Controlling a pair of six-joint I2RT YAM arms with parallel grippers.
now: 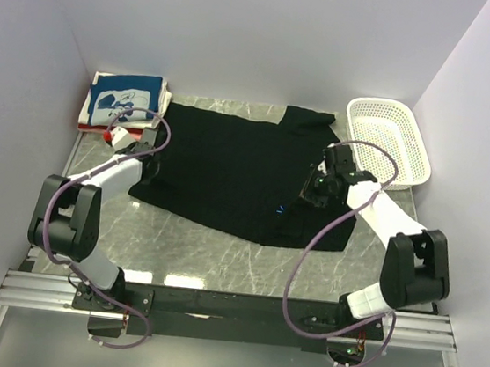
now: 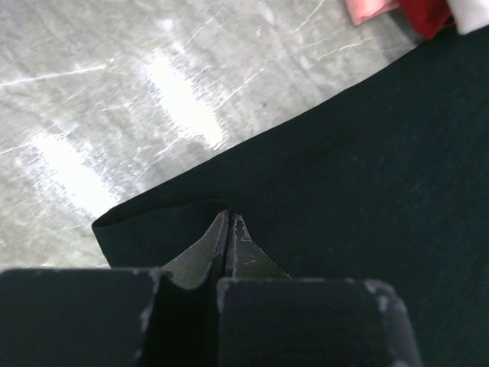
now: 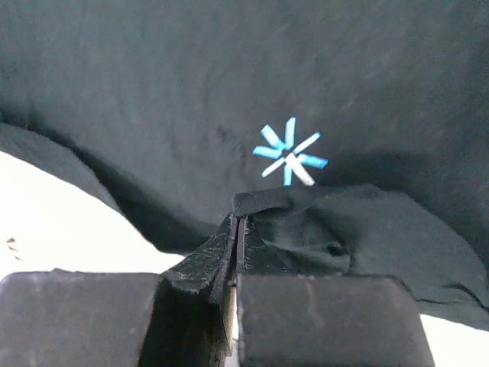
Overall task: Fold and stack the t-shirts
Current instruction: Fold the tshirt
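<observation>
The black t-shirt (image 1: pixel 228 177) lies spread across the middle of your marble desk (image 1: pixel 218 260), with one sleeve pointing toward the back wall.

Your left jaws are closed at the shirt's left edge. In the left wrist view the two tips meet right at a folded-over hem near a corner of the cloth (image 2: pixel 344 191), and they appear to pinch that edge.

Your right jaws are closed on the right side of the same shirt. In the right wrist view a small bunch of black fabric (image 3: pixel 306 222) is caught at their tips and the cloth around it is puckered.

Just beyond that bunch is the only marking you can make out on the black shirt, a small starburst mark (image 3: pixel 289 157) in light blue and white, with no letters to it. From above it shows only as a blue speck beside the right jaws.

The folded shirts are stacked in the desk's back left corner. The blue t-shirt (image 1: pixel 126 97) is on top, and its white print is too small for you to read. A white t-shirt (image 1: pixel 86 110) and a red t-shirt (image 1: pixel 108 135) show at the edges beneath it. The stack sits just beside the black shirt's far left corner.

A white perforated basket (image 1: pixel 382 104) stands at the back right, apart from the shirt.
</observation>
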